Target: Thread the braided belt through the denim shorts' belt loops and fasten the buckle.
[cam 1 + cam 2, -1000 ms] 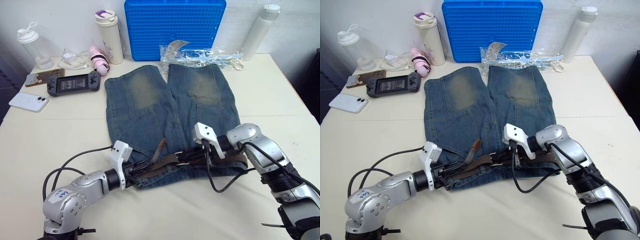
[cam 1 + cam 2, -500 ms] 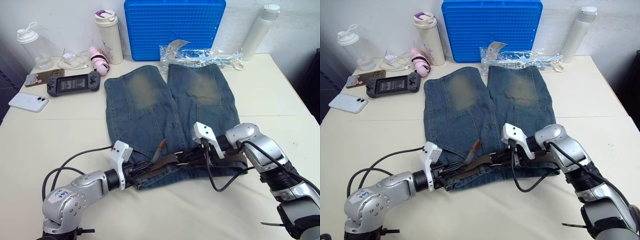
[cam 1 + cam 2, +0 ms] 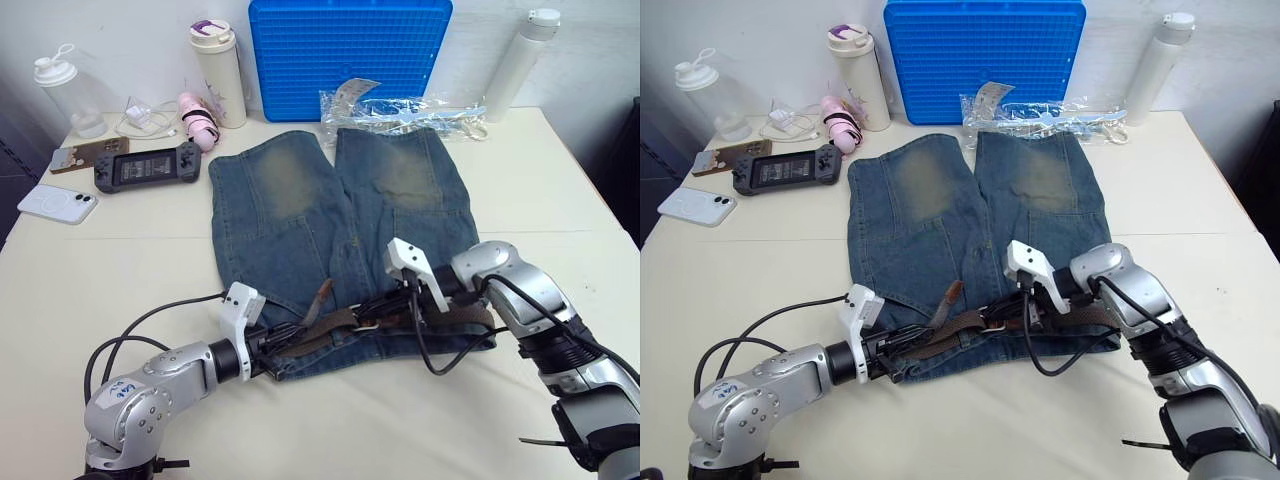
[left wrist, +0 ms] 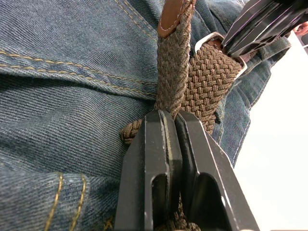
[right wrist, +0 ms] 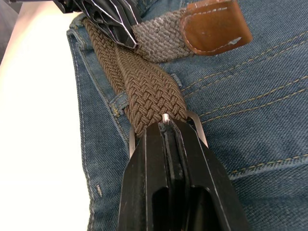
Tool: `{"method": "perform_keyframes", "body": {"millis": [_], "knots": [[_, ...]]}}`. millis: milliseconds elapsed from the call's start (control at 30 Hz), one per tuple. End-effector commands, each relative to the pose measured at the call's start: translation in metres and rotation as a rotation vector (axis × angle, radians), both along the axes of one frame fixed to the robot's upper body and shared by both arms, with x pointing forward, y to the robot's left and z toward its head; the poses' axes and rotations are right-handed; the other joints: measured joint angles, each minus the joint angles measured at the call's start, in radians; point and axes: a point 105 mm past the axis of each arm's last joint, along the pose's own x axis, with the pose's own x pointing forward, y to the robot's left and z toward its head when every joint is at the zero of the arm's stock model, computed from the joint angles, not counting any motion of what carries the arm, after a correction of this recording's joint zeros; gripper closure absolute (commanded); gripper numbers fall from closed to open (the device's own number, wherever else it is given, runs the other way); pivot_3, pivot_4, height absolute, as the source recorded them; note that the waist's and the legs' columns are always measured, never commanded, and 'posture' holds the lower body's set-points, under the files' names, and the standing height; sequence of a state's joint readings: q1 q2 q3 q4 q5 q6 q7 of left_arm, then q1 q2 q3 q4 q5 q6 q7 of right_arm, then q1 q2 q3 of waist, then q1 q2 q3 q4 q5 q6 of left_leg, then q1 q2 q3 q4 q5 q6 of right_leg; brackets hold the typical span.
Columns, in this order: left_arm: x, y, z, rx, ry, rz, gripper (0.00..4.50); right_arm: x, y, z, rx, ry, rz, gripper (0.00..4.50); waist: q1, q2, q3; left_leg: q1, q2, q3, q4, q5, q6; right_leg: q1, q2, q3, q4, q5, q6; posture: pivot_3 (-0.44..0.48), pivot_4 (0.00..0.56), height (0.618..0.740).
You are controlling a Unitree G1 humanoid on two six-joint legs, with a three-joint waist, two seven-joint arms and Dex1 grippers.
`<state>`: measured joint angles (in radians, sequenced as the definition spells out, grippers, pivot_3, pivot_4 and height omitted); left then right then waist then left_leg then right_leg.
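The denim shorts (image 3: pixel 300 220) lie flat on the table, waistband toward me. The braided belt (image 3: pixel 335 322) runs along the waistband, and its leather-tipped end (image 3: pixel 321 293) sticks up over the denim. My left gripper (image 4: pixel 172 115) is shut on the belt's brown weave near that end. My right gripper (image 5: pixel 166 122) is shut on the buckle (image 5: pixel 198 126), whose silver frame shows on both sides of its fingers with the belt passing through it. A small belt loop (image 5: pixel 119 105) sits on the waistband beside the belt. The two grippers face each other a short way apart.
A blue grid board (image 3: pixel 350 55) leans on the back wall, with a clear plastic bag (image 3: pixel 400 110) in front of it and a white bottle (image 3: pixel 520 60) to the right. A tumbler (image 3: pixel 220 70), game controller (image 3: pixel 148 165) and phone (image 3: pixel 57 203) lie at the back left.
My right gripper has stayed almost in place with the buckle. The left arm and the belt's end have stayed where they were.
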<state>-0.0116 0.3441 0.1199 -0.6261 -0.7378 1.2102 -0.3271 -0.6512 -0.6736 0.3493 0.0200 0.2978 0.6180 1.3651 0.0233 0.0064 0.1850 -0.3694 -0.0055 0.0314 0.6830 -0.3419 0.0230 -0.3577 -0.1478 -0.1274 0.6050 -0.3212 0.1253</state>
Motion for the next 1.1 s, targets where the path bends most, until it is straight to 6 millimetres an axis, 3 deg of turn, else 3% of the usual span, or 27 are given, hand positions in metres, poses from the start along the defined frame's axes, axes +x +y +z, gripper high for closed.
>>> {"method": "perform_keyframes", "body": {"millis": [33, 267, 367, 700, 800, 967, 1100], "knots": [[-0.012, 0.005, -0.026, 0.053, 0.125, 0.012, 4.50, -0.002, 0.002, -0.002, -0.002, -0.002, 0.018, 4.42, 0.000, 0.000, 0.000, 0.000, 0.000, 0.000, 0.000, 0.000, 0.000, 0.000, 0.000, 0.000, 0.000, 0.000, 0.000, 0.000, 0.150, 0.693], [-0.012, 0.004, -0.026, 0.052, 0.123, 0.011, 4.50, -0.007, 0.006, -0.011, -0.028, 0.026, 0.051, 4.42, 0.000, 0.000, 0.000, 0.000, 0.000, 0.000, 0.000, 0.000, 0.000, 0.000, 0.000, 0.000, 0.000, 0.000, 0.000, 0.000, 0.150, 0.693], [-0.011, 0.003, -0.025, 0.049, 0.113, 0.005, 4.50, -0.008, 0.005, -0.024, -0.090, 0.052, 0.039, 4.42, 0.000, 0.001, -0.002, 0.001, 0.000, 0.000, 0.000, 0.000, 0.000, 0.000, 0.000, 0.000, 0.000, 0.000, 0.000, 0.000, 0.150, 0.693], [0.012, 0.010, -0.004, 0.014, -0.009, 0.017, 4.50, -0.009, -0.003, -0.050, -0.248, 0.122, 0.003, 4.42, 0.000, -0.003, -0.013, 0.003, 0.001, 0.000, 0.000, -0.001, -0.002, 0.001, -0.001, 0.001, -0.003, -0.001, -0.001, 0.000, 0.150, 0.693], [0.020, 0.015, 0.007, -0.008, -0.045, 0.017, 4.50, -0.011, -0.006, -0.055, -0.278, 0.146, -0.006, 4.42, 0.000, -0.004, -0.014, 0.004, 0.001, 0.000, 0.000, -0.001, -0.002, 0.001, -0.001, 0.001, -0.002, -0.001, -0.001, 0.000, 0.150, 0.693], [0.039, 0.012, 0.045, -0.105, -0.172, -0.042, 4.50, -0.020, -0.006, -0.064, -0.313, 0.162, 0.015, 4.42, 0.001, -0.005, -0.015, 0.003, 0.002, -0.001, 0.000, -0.001, -0.004, 0.001, -0.001, 0.001, -0.002, -0.001, -0.002, 0.000, 0.150, 0.693], [0.062, -0.003, 0.080, -0.198, -0.254, -0.098, 4.50, -0.026, -0.010, -0.072, -0.358, 0.167, 0.019, 4.42, 0.003, -0.008, -0.017, 0.002, 0.001, -0.003, 0.000, -0.001, -0.003, 0.002, 0.000, -0.002, 0.000, -0.001, -0.002, 0.000, 0.150, 0.693]]}}
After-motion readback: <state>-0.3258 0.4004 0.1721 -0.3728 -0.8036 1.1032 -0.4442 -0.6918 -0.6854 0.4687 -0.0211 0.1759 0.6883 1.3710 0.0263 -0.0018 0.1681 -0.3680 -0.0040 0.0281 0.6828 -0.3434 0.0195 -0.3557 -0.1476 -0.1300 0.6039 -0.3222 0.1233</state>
